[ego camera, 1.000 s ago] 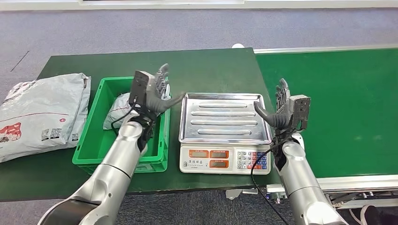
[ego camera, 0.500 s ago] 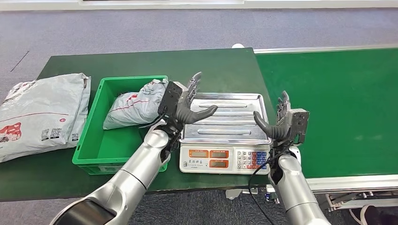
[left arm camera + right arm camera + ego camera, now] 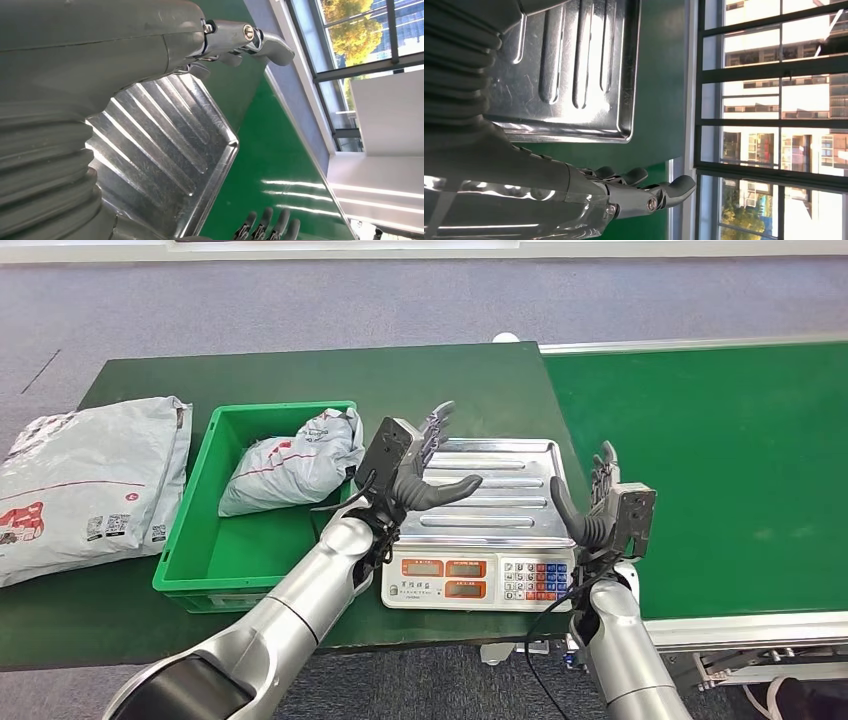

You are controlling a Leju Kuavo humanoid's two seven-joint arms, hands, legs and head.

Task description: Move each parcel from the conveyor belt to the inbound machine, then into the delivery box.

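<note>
Grey and crinkly, the parcel (image 3: 293, 467) lies in the green delivery box (image 3: 190, 560), up at the far right corner of it, leaning on the wall; a second ago the left hand (image 3: 415, 465) was over that box, and now it has swung right and sits above the left side of the silver tray of the inbound machine (image 3: 480, 530); so the drop looks done for this parcel — it is in the box and the hand has let go and come away.

That hand is wide open; its fingers (image 3: 433, 425) fan up and its thumb sticks out to the right over the tray; it holds nothing, and I cannot tell if it touches the tray.

Over by the right edge of the machine is the right hand (image 3: 600, 502); it has slid a little nearer to the robot since a second ago; its fingers are apart and pointing up, its thumb curves toward the tray, and it holds nothing too.

On the right, the conveyor belt (image 3: 720, 470) is plain green with no parcel on the part we can see; two more grey bags (image 3: 90, 485) lie on the table to the left of the box — I think the hands are getting ready for the next parcel.
</note>
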